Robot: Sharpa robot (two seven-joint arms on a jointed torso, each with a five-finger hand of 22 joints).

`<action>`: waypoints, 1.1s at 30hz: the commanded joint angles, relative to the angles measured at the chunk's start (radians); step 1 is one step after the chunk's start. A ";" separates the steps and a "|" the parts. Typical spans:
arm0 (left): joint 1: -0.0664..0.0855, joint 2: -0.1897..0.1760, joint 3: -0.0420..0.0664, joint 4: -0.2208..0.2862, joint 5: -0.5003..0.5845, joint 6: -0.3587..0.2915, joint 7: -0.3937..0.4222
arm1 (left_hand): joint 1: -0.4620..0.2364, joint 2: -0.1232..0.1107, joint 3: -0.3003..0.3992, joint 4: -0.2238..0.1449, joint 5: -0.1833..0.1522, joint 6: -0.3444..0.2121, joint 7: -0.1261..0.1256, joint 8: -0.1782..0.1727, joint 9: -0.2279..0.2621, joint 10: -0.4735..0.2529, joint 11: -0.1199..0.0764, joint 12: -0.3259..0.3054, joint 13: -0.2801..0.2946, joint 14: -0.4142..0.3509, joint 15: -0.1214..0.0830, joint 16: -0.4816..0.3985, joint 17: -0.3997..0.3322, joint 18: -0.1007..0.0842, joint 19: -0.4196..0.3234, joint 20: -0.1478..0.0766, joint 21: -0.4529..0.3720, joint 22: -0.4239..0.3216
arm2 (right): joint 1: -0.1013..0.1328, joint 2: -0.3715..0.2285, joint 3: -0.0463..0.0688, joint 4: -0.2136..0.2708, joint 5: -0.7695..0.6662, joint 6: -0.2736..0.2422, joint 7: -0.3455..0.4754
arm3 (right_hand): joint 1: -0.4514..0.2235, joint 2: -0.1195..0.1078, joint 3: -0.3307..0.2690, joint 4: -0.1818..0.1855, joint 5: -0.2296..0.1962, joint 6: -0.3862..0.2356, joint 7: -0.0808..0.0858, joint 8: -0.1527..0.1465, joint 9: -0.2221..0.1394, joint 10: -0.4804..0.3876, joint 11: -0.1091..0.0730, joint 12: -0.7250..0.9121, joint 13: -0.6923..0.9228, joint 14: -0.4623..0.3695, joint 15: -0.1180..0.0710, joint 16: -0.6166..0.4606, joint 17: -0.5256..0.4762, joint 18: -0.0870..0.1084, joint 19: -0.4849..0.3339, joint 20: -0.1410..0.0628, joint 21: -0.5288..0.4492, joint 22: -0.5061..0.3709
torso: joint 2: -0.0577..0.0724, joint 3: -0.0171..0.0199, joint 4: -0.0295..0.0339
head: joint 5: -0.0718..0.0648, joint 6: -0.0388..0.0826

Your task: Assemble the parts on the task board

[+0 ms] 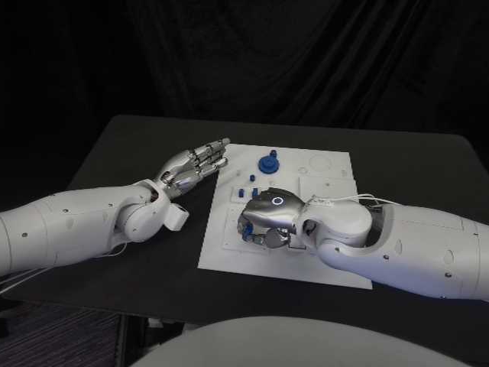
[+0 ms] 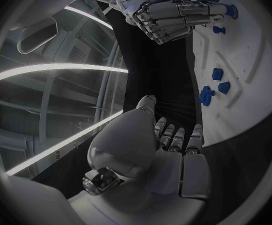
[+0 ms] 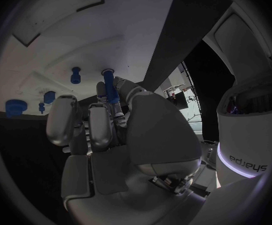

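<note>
The white task board (image 1: 322,180) lies in the middle of the black table. My right hand (image 1: 269,218) is curled down over its near left part. It pinches a slim blue peg (image 3: 111,87) between thumb and fingers, the peg's far end at the board's surface (image 3: 129,40). My left hand (image 1: 196,164) hovers flat beside the board's left edge, fingers (image 2: 175,136) straight and apart, holding nothing. A round blue part (image 1: 269,163) stands at the board's far left, with small blue pegs (image 1: 248,180) just in front of it. More blue pieces (image 2: 217,74) show beyond the right hand.
Bare black table (image 1: 145,138) surrounds the board on every side. The table's near edge (image 1: 112,302) runs close below my left forearm. The right hand (image 2: 173,7) appears across the board from the left wrist camera.
</note>
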 commanded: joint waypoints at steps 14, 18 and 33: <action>-0.002 0.002 0.001 0.000 0.004 0.015 0.054 | -0.011 0.000 0.000 -0.005 -0.003 0.002 0.005 0.004 0.000 -0.003 -0.002 0.004 0.001 0.000 0.006 -0.004 -0.001 0.018 -0.002 0.007 0.001 -0.001 | -0.010 0.011 0.000 -0.018 -0.009 0.016 -0.001 | 0.000 -0.006 -0.001 0.002 -0.009 -0.023 0.008 -0.023 0.000 -0.014 0.006 -0.010 0.000 -0.008 0.008 -0.010 -0.014 0.003 -0.019 0.006 -0.025 0.154 | 0.001 0.0002 0.0001 | -0.001 0.000; -0.002 0.003 0.001 0.000 0.004 0.017 0.053 | -0.011 0.000 0.000 -0.005 -0.003 0.002 0.005 0.004 0.000 -0.003 -0.002 0.004 0.001 0.000 0.007 -0.004 -0.001 0.018 -0.002 0.007 0.002 0.000 | -0.012 0.015 0.000 -0.022 -0.009 0.013 0.001 | -0.003 -0.007 -0.001 0.005 -0.012 -0.030 0.011 -0.028 -0.002 -0.019 0.008 -0.014 0.000 -0.010 0.010 -0.011 -0.015 0.003 -0.020 0.008 -0.027 0.154 | 0.001 -0.0001 0.0004 | -0.001 0.000; -0.003 0.004 0.001 -0.001 0.004 0.020 0.049 | -0.010 0.001 0.003 -0.007 -0.001 0.005 0.007 0.005 0.001 -0.003 -0.003 0.004 0.001 0.000 0.011 -0.004 -0.001 0.018 -0.001 0.008 0.002 0.001 | -0.016 0.020 0.000 -0.021 -0.009 0.012 0.002 | -0.005 -0.009 -0.002 0.007 -0.017 -0.032 0.012 -0.031 -0.002 -0.017 0.009 -0.012 0.002 -0.012 0.011 -0.015 -0.022 0.005 -0.023 0.009 -0.034 0.152 | 0.000 -0.0001 -0.0002 | -0.001 0.000</action>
